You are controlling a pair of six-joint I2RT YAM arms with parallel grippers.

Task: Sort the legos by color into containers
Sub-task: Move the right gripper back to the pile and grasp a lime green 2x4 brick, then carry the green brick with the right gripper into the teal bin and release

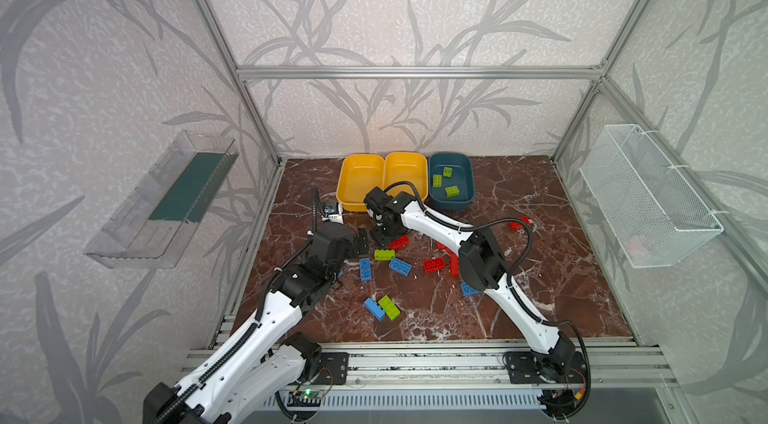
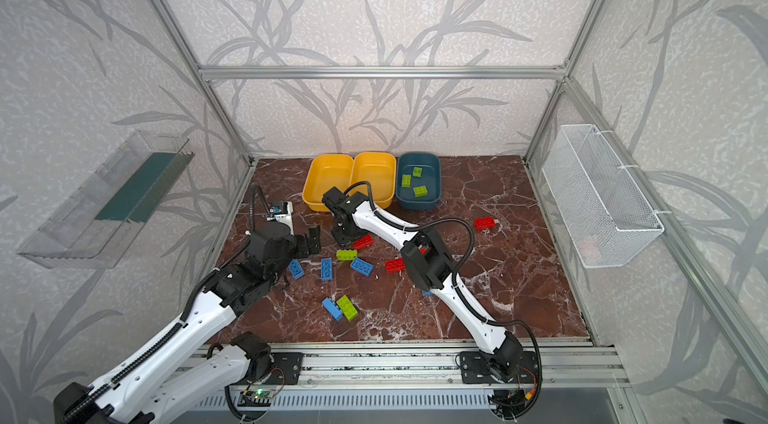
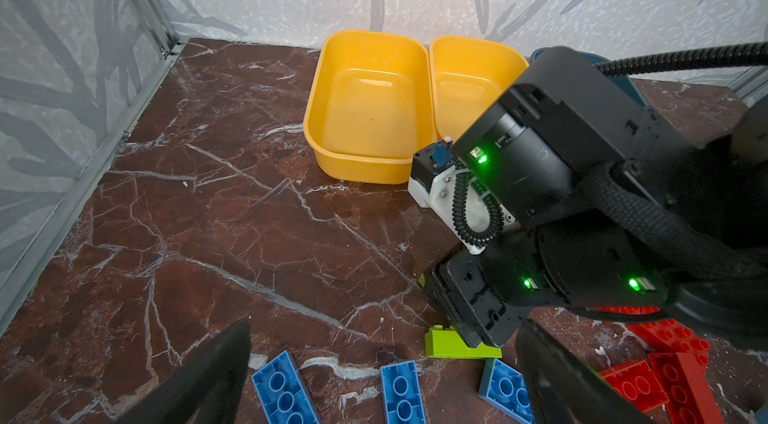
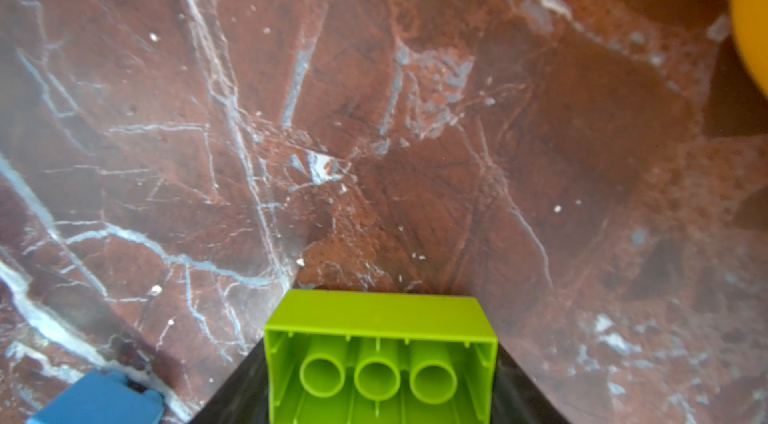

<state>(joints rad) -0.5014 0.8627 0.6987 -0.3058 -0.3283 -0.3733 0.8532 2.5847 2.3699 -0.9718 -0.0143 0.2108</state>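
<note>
In the right wrist view a lime-green lego (image 4: 380, 318) fills the space between my right gripper's (image 4: 380, 359) black fingers, hollow underside toward the camera. Both top views show that gripper (image 1: 385, 239) (image 2: 345, 239) low over the table, beside a red lego (image 1: 400, 242) and a green lego (image 1: 384, 254). My left gripper (image 1: 362, 241) (image 3: 384, 380) hangs open above blue legos (image 3: 286, 393), holding nothing. At the back stand two bare yellow containers (image 1: 341, 189) (image 1: 405, 156) and a teal container (image 1: 451, 204) holding three green legos (image 1: 446, 180).
Red legos (image 1: 434, 264) lie under the right arm, with another (image 1: 519, 223) farther right. A blue and green pair (image 1: 382, 308) sits near the front. A clear tray (image 1: 166, 201) hangs on the left wall and a white mesh basket (image 1: 648, 197) on the right.
</note>
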